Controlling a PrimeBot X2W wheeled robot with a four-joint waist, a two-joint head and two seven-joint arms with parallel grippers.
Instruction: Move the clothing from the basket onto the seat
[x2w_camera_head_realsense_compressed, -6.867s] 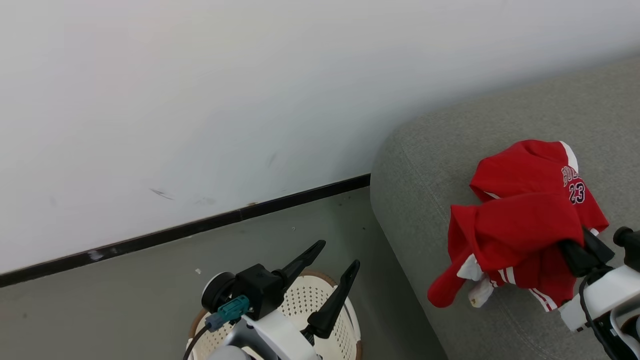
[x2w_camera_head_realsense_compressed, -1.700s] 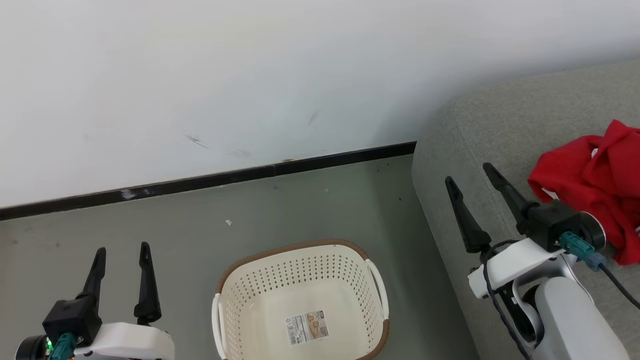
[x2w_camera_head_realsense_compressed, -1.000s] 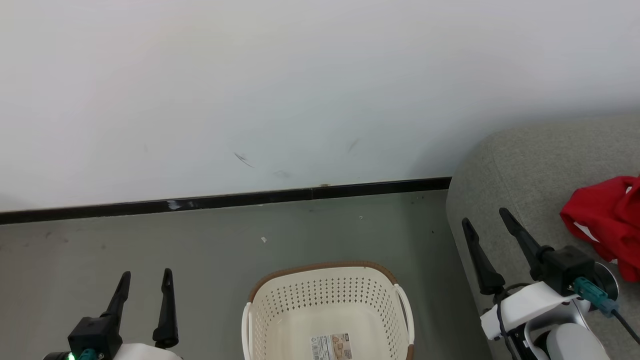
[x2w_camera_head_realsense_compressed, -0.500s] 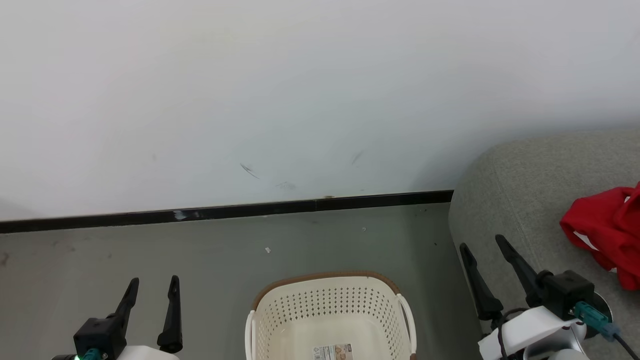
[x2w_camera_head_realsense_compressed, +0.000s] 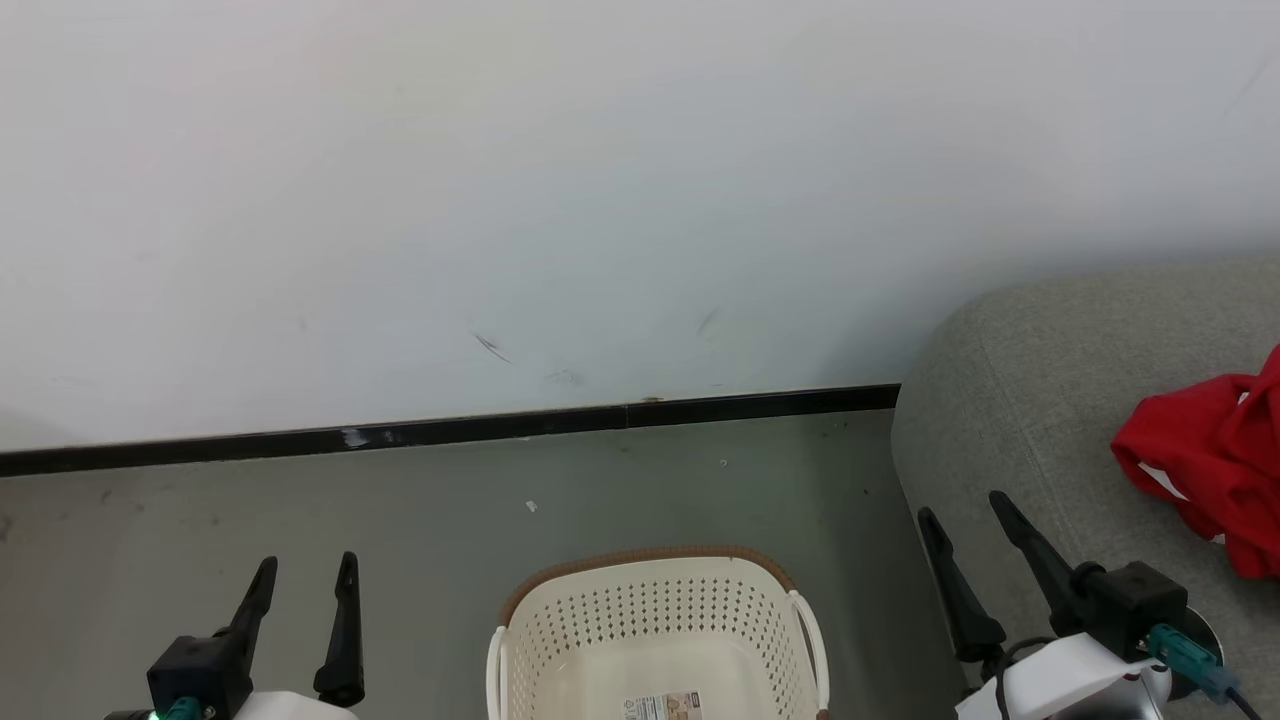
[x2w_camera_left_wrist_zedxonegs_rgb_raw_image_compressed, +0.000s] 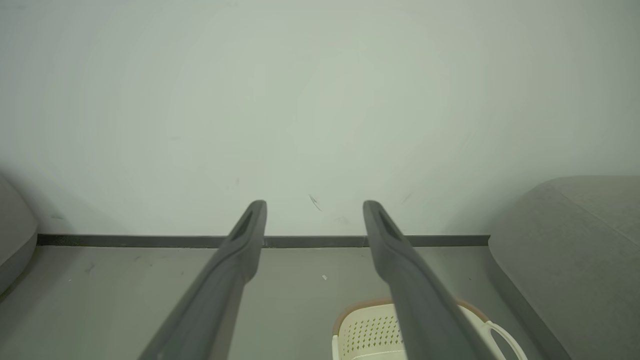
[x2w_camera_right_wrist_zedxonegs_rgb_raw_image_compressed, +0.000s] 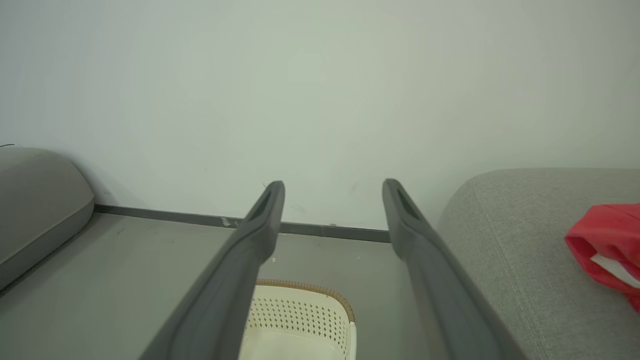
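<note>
The red clothing (x2w_camera_head_realsense_compressed: 1212, 462) lies bunched on the grey seat (x2w_camera_head_realsense_compressed: 1040, 400) at the right edge of the head view; it shows too in the right wrist view as clothing (x2w_camera_right_wrist_zedxonegs_rgb_raw_image_compressed: 602, 245) on the seat (x2w_camera_right_wrist_zedxonegs_rgb_raw_image_compressed: 515, 240). The cream basket (x2w_camera_head_realsense_compressed: 655, 630) stands on the floor at bottom centre, with bare bottom and a label. My left gripper (x2w_camera_head_realsense_compressed: 305, 570) is open at the lower left, left of the basket. My right gripper (x2w_camera_head_realsense_compressed: 965, 510) is open at the lower right, over the seat's edge, left of the clothing. Nothing sits between either pair of fingers.
A white wall with a black baseboard (x2w_camera_head_realsense_compressed: 450, 432) runs behind the basket. Grey floor (x2w_camera_head_realsense_compressed: 400, 540) spreads to the left. In the wrist views a second grey upholstered piece (x2w_camera_right_wrist_zedxonegs_rgb_raw_image_compressed: 35, 200) sits at the far left. The left wrist view also catches the basket (x2w_camera_left_wrist_zedxonegs_rgb_raw_image_compressed: 370, 330).
Over the last second the head view tilted slightly, and things sit a little lower in frame. Both grippers stay open and empty. Earlier, my right gripper left the clothing on the seat.
</note>
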